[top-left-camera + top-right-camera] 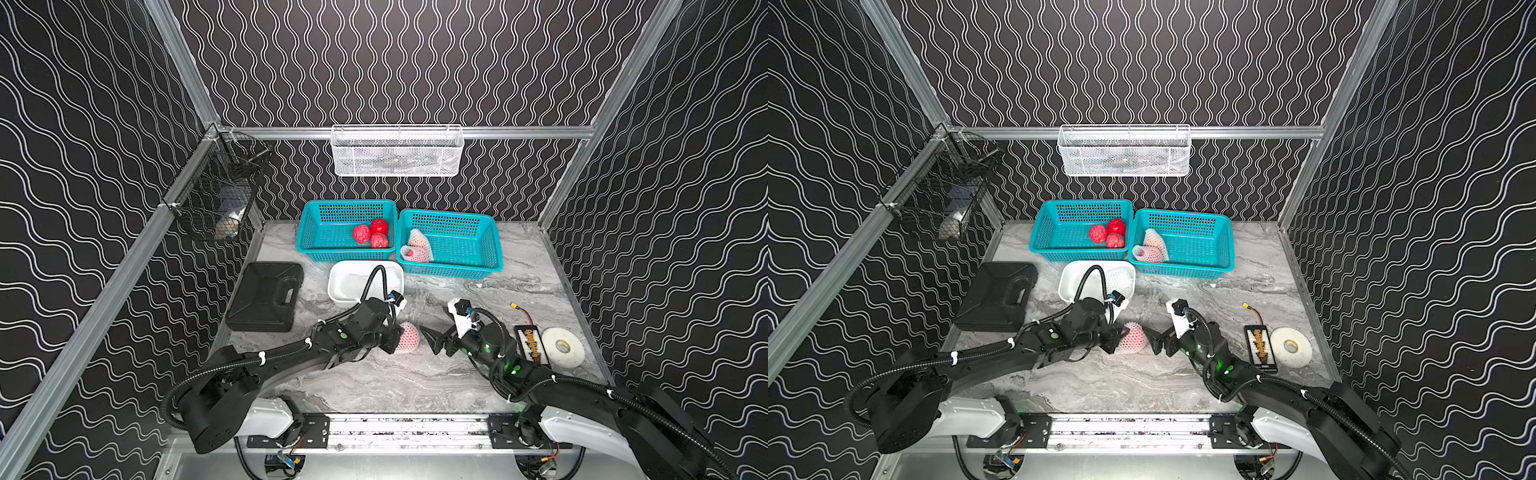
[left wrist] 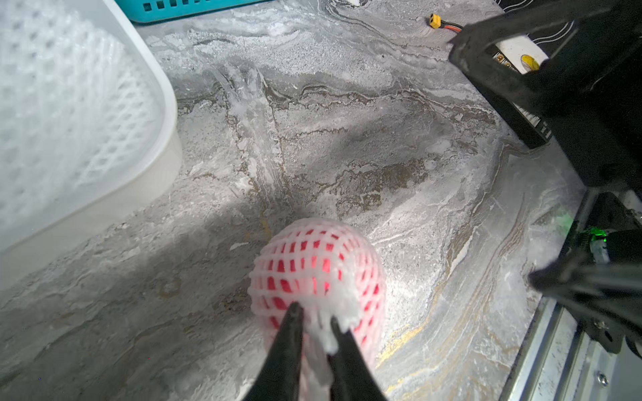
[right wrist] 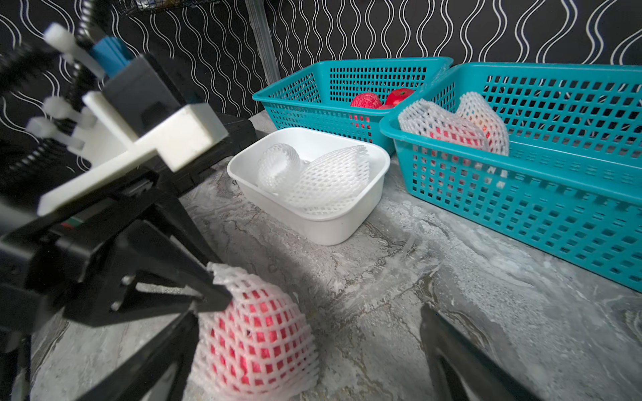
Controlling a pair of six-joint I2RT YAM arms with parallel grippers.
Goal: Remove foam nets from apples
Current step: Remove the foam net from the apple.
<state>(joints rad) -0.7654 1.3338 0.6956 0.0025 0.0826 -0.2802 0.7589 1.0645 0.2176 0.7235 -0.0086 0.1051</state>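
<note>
An apple in a white foam net [image 1: 409, 337] [image 1: 1134, 338] [image 3: 257, 340] lies on the marble table between my two arms. My left gripper [image 1: 397, 336] [image 2: 314, 314] is shut on the bunched end of that foam net [image 2: 324, 326]. To the right of this apple, my right gripper [image 1: 432, 340] [image 1: 1152, 338] stands open with nothing between its fingers. Three bare red apples [image 1: 372, 233] lie in the left teal basket [image 1: 316, 245]. Two netted apples [image 1: 415, 247] lie in the right teal basket [image 1: 478, 266]. Empty foam nets [image 3: 312, 180] fill the white tub [image 1: 338, 296].
A black case [image 1: 266, 297] lies left of the tub. A battery pack [image 1: 530, 345] with a red lead and a white tape roll [image 1: 563, 347] lie right of my right arm. A white wire basket [image 1: 397, 151] hangs on the back wall, a black one [image 1: 220, 195] on the left rail.
</note>
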